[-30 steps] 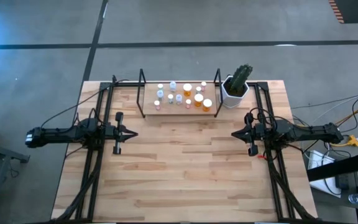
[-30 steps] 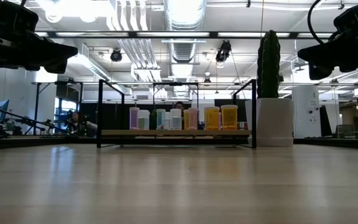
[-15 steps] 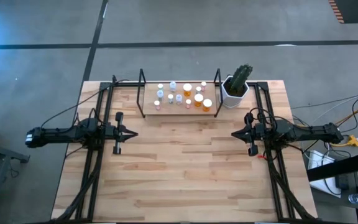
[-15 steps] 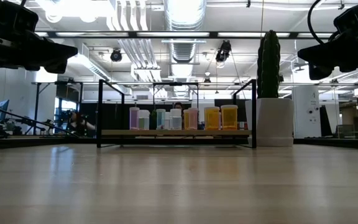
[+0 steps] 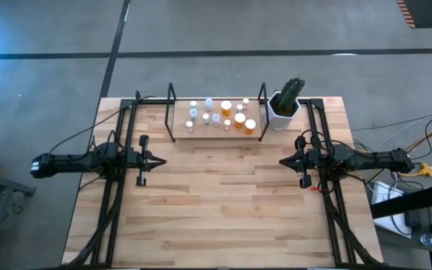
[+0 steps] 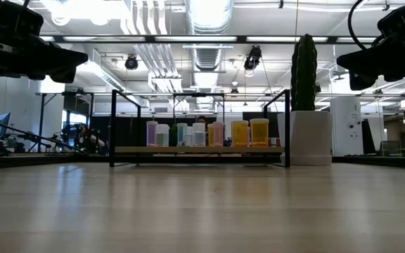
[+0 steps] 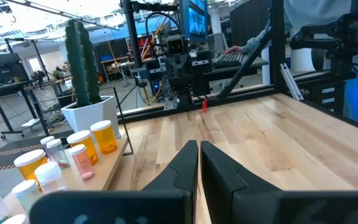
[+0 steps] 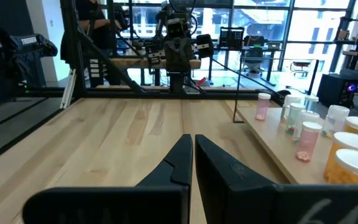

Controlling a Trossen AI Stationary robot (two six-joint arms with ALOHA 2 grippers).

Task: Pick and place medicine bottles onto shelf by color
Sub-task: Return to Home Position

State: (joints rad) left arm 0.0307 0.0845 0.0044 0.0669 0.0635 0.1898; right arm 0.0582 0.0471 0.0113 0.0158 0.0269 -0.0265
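Several white-capped medicine bottles stand on the low wooden shelf with black wire uprights, near the table's far edge. Orange ones stand toward the shelf's right end, pinkish and clear ones toward its left. My left gripper hovers shut over the table's left side, holding nothing. My right gripper hovers shut over the right side, holding nothing as well. Each wrist view shows the shut fingers above bare wood, with the shelf off to one side.
A white hexagonal pot with a green cactus stands right of the shelf at the far edge. Black arm frames run along both table sides. Bare plank tabletop lies between the grippers and toward the near edge.
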